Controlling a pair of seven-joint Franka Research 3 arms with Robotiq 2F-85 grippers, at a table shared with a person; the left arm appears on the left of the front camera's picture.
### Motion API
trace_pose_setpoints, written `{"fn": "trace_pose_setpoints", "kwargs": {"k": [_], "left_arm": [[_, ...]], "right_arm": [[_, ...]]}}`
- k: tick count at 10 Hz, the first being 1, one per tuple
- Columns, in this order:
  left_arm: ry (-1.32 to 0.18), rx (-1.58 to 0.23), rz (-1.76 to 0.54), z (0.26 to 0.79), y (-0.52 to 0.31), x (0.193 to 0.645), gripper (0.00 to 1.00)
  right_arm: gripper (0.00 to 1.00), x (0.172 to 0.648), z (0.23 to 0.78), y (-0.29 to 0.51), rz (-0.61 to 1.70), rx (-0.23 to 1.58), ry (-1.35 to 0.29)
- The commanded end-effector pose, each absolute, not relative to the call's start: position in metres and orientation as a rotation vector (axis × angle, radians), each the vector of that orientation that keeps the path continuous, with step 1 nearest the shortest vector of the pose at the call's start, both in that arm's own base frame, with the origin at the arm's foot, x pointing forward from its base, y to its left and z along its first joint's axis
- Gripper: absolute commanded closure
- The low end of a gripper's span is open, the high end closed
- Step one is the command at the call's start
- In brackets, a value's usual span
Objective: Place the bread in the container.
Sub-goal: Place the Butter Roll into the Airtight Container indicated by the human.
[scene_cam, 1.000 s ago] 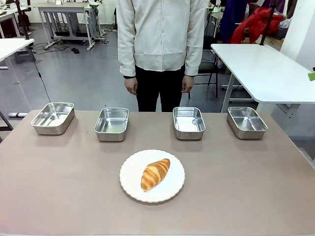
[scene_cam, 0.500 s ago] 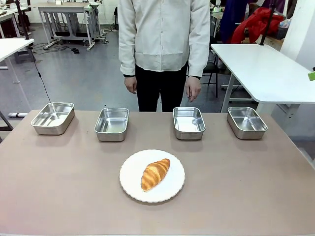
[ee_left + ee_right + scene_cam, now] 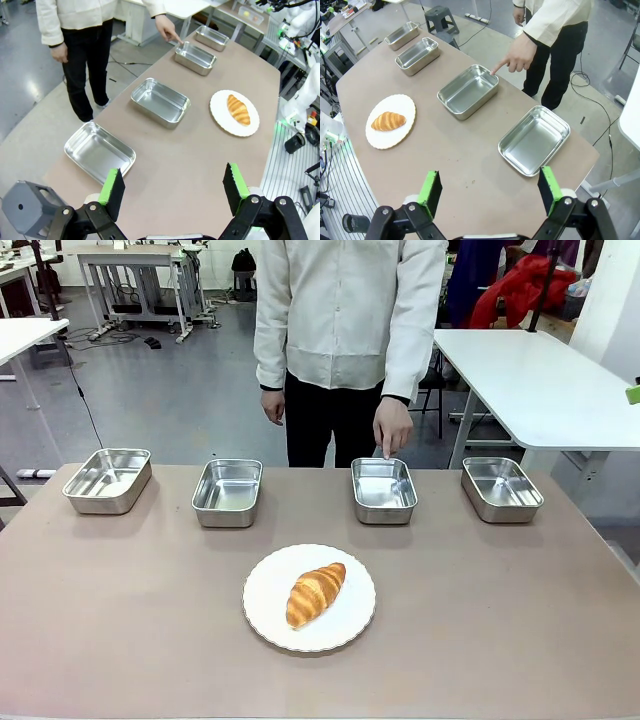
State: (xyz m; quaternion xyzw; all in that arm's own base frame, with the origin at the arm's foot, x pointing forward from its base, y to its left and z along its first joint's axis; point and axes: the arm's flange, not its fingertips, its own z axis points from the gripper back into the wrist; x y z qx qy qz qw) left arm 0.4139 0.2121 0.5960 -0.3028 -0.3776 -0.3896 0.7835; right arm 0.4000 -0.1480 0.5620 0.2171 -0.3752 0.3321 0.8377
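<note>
Left fingers [image 3: 113, 189] well short of bread [image 3: 238, 109]

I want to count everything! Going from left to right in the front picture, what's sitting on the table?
You'd meet the far-left pan → second pan → bread → third pan, which the person's hand points at → far-right pan.
</note>
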Motion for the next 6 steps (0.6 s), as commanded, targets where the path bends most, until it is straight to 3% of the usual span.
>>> {"fn": "trace_pose_setpoints", "kwargs": {"k": [1, 6], "left_arm": [[-0.821, -0.657, -0.852, 0.5968, 0.2132, 0.4117, 0.0], [-0.821, -0.657, -0.852, 0.5968, 0.2132, 0.4117, 0.0]], "right_arm": [[0.0, 0.4002, 0.5633, -0.1482, 0.711, 0.466, -0.809], [0.0, 0.4002, 0.5633, -0.1482, 0.711, 0.466, -0.809]]}}
